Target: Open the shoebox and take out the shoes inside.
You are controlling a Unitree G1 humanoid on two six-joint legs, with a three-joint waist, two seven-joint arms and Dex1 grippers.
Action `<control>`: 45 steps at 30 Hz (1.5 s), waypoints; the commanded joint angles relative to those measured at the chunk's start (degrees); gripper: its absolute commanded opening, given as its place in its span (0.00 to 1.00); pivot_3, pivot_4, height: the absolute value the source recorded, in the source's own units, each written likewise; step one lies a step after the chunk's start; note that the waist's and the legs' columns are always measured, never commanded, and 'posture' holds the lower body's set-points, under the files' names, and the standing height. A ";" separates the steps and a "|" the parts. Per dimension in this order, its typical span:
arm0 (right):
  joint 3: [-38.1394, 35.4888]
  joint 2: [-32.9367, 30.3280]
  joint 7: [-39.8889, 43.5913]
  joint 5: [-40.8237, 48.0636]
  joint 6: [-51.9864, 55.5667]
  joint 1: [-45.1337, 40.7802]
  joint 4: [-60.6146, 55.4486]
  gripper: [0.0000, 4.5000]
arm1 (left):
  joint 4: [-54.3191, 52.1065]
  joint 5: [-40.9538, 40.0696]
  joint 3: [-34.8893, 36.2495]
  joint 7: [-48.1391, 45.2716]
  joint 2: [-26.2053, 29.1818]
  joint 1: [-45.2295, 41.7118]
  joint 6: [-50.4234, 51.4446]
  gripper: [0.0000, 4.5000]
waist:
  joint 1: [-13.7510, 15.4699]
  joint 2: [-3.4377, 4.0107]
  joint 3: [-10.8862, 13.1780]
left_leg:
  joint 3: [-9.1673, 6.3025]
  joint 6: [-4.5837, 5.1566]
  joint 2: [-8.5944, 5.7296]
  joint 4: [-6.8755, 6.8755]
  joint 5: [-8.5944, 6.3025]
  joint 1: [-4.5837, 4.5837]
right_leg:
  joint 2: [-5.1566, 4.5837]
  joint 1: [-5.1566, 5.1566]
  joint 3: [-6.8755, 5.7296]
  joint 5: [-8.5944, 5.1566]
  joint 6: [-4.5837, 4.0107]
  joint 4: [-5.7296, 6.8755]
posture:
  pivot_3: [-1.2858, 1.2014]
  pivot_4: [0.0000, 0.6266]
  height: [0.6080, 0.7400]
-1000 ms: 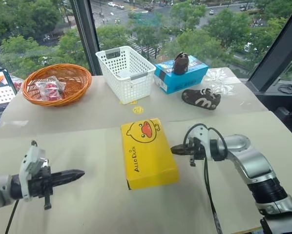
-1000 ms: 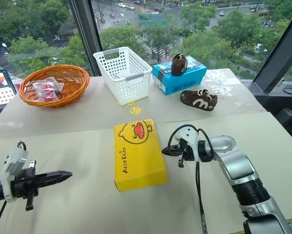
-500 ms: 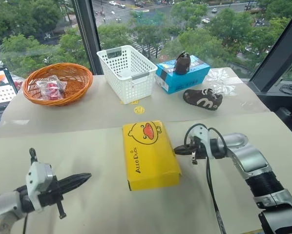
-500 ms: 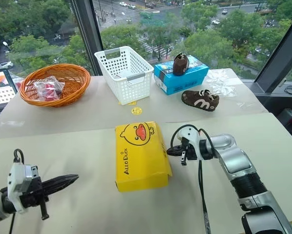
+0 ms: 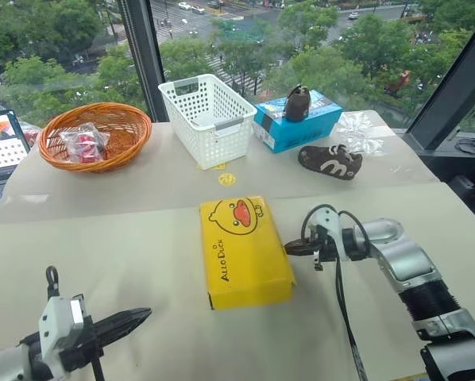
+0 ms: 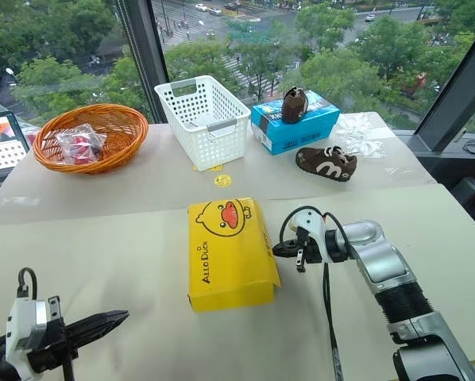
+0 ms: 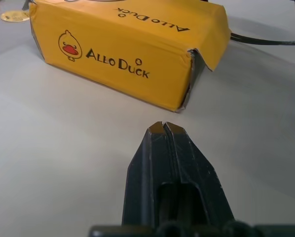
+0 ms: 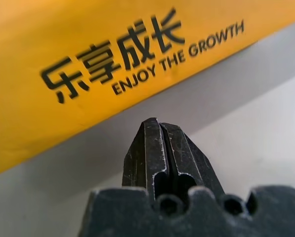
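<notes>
The yellow shoebox point(image 5: 244, 249) with the duck face lies closed in the middle of the table. My right gripper point(image 5: 288, 248) is shut, its tip right at the lower edge of the box's right side; in the right wrist view the shut right gripper point(image 8: 159, 124) points at the yellow side wall of the shoebox point(image 8: 78, 64). My left gripper point(image 5: 145, 316) is shut and hovers low at the near left, pointing toward the box's near end and well short of it. In the left wrist view the left gripper point(image 7: 164, 125) faces the shoebox point(image 7: 128, 49). The shoes are in plain view.
At the back stand an orange wicker basket point(image 5: 94, 135) with packets, a white plastic basket point(image 5: 208, 117) and a blue box point(image 5: 295, 121) with a dark brown shoe on top. Another brown shoe point(image 5: 328, 161) lies beside it. A yellow sticker point(image 5: 226, 179) lies behind the shoebox.
My left arm has drawn back toward the near edge and sunk lower. The right gripper has dipped slightly beside the box. The shoebox stays closed.
</notes>
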 commanded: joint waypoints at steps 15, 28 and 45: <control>-11.85 4.88 0.46 24.67 18.14 -15.66 -14.64 0.02 | -6.00 0.28 -4.63 8.10 1.69 -1.83 2.69 0.00 | -0.16 0.01 0.00 | -0.09 -0.03 0.04 -0.06 -0.01 0.02 | 0.03 -0.01 -0.03 0.12 0.04 0.01 | 0.52 0.24 0.93; 14.43 35.64 -12.70 0.44 2.05 -34.72 13.01 0.02 | -1.90 0.60 -0.54 1.16 0.16 8.10 -5.51 0.00 | -1.74 0.03 0.00 | -0.16 -0.34 0.07 -0.15 0.12 0.09 | 0.11 -0.15 -0.15 0.21 -0.50 0.39 | 0.52 0.24 0.93; -0.62 14.12 -4.85 12.95 20.91 -24.84 -19.47 0.02 | -13.86 -8.83 2.53 5.52 4.12 9.77 2.27 0.00 | -1.29 -0.18 -0.08 | -0.31 -0.20 -0.01 0.03 0.01 -0.53 | 0.02 -0.45 -0.18 0.15 -0.36 0.27 | 0.52 0.24 0.93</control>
